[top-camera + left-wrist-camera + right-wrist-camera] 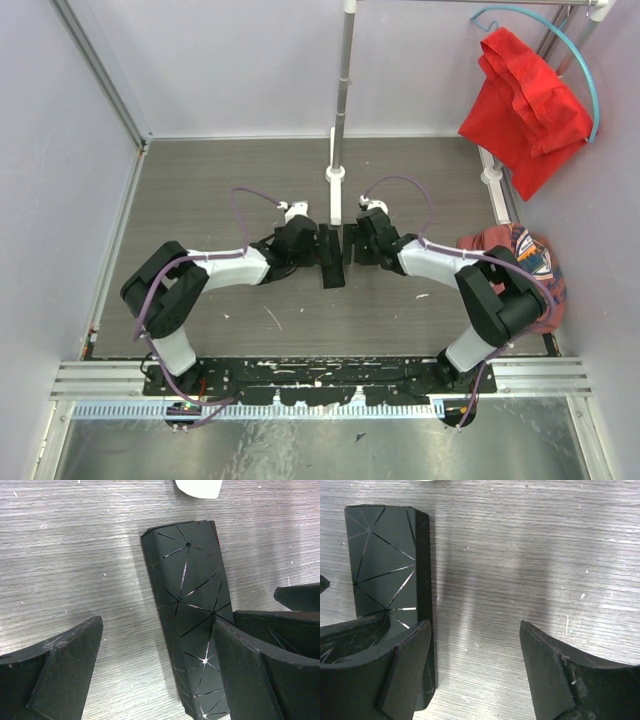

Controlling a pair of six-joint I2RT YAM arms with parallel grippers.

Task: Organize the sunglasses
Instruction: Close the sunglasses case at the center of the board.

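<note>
The sunglasses show in none of the three views, and the pictures do not reveal where they lie.

What both end effectors meet over is a black oblong case [187, 595], closed, lying flat on the grey wood-grain worktop [75, 555]. Its lid carries only thin bright lines that cut it into triangles; no lettering can be read on it. In the top view its long axis runs from 12 to 6 o'clock, near the middle of the worktop.

The left end effector [157, 625] has its fingers wide apart, with one of them over the case's lid. The case is partly under the finger at 3 o'clock in the left wrist view and well apart from the finger at 9 o'clock. The right end effector [474, 625] is also spread wide, with bare worktop between its fingers. The finger at 9 o'clock in its wrist view sits over the case's edge, though whether it touches I cannot tell.

At 12 o'clock from the case stands a grey metal pole [340, 120] on a long white foot. A red cloth [525, 105] hangs at 2 o'clock. A patterned cloth [525, 250] lies bunched at 3 o'clock, at the worktop's edge behind the right arm.
</note>
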